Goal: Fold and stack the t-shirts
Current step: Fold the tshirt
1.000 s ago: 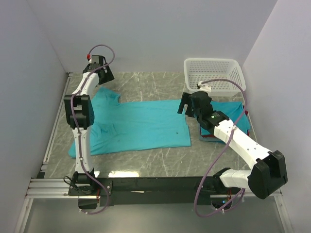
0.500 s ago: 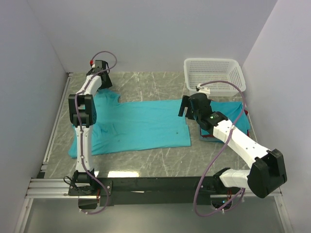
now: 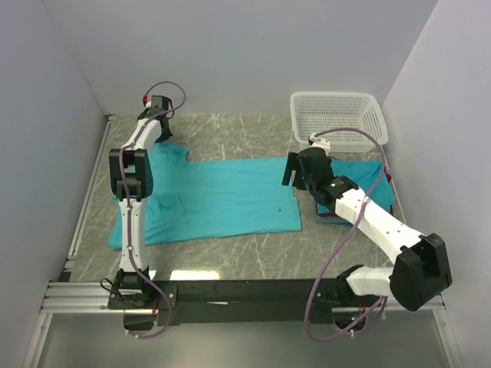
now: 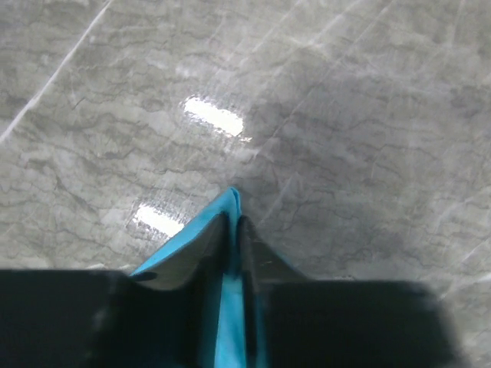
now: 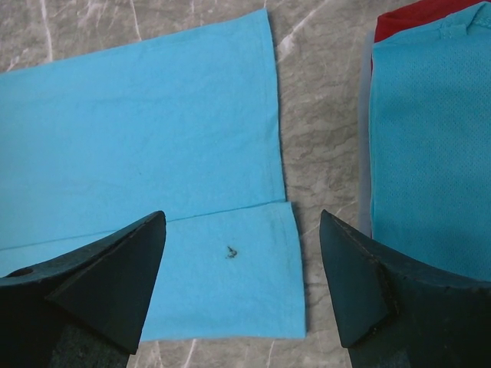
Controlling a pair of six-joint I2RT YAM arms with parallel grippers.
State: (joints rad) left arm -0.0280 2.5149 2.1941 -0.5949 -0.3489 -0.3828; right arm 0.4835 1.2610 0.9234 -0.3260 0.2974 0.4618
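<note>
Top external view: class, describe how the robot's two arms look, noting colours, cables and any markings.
The left arm and right arm have white links with black joints. A mauve cable loops along each. The right arm carries a small green light; the right gripper has black wedge-shaped fingers.

At least three t-shirts (image 3: 230, 199), one basket (image 3: 304, 115)
</note>
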